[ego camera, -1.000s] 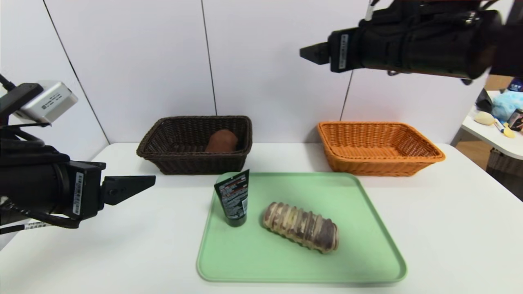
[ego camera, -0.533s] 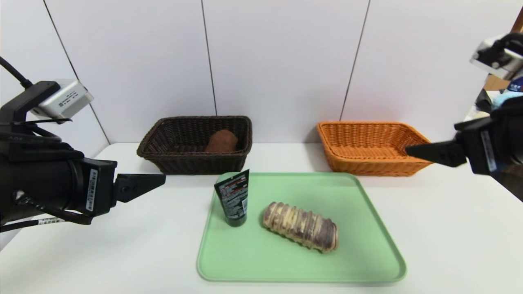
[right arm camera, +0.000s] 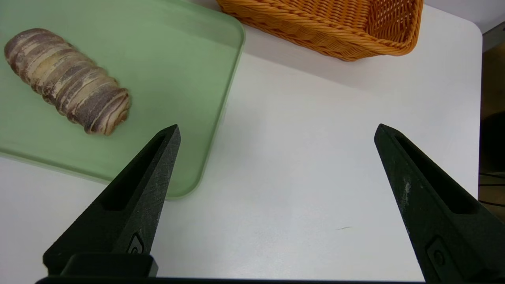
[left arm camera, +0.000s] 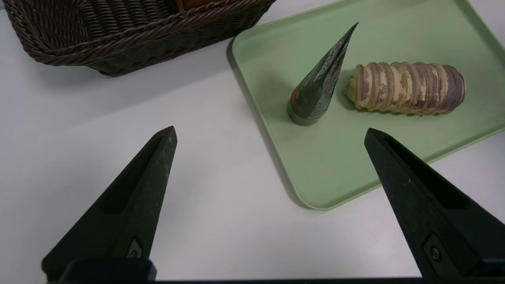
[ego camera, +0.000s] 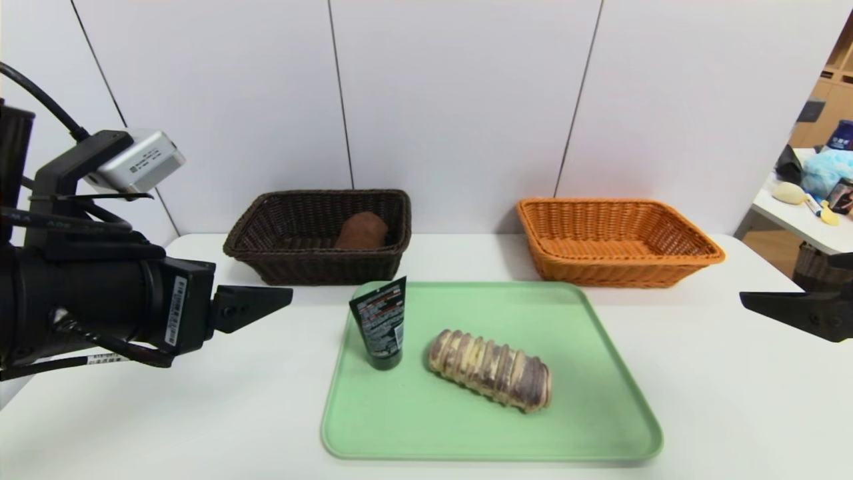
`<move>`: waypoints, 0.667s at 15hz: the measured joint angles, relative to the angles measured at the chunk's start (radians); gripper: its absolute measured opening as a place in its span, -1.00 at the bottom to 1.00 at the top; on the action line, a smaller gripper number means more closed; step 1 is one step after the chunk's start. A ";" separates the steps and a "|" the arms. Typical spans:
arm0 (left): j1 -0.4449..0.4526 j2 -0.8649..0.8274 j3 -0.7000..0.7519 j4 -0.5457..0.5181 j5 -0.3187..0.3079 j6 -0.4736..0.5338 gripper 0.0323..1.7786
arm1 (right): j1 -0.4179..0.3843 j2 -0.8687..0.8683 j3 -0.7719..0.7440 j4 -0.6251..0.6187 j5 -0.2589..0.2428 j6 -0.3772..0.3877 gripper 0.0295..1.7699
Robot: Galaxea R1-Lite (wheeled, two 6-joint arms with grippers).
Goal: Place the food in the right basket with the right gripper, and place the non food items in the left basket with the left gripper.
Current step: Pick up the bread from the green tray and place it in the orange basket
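Note:
The striped bread loaf (ego camera: 490,370) (left arm camera: 406,88) (right arm camera: 67,80) lies on a green tray (ego camera: 600,373). A dark green-black tube (ego camera: 380,323) (left arm camera: 319,86) stands cap-down on the tray's left part. The brown rounded object (ego camera: 362,230) rests inside the dark brown left basket (ego camera: 266,257) (left arm camera: 118,51). The orange right basket (ego camera: 613,267) (right arm camera: 331,27) holds nothing. My left gripper (ego camera: 283,297) (left arm camera: 270,132) is open, hovering left of the tray, its fingers bare. My right gripper (ego camera: 746,301) (right arm camera: 276,130) is open above the bare table right of the tray.
The white table (ego camera: 733,400) ends at a wall behind the baskets. A side table with clutter (ego camera: 820,187) stands off to the right. Bare tabletop lies on both sides of the tray.
My right arm has swung down from high above the orange basket to low at the right edge. My left gripper has crept rightward toward the tube.

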 joint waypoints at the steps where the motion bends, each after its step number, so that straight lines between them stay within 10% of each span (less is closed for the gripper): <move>1: -0.005 0.005 0.000 0.000 0.000 -0.004 0.90 | 0.002 -0.005 0.005 -0.002 0.002 0.000 0.91; 10: -0.024 -0.008 0.030 0.000 0.000 -0.032 0.90 | 0.237 0.108 0.014 -0.028 0.067 0.002 0.91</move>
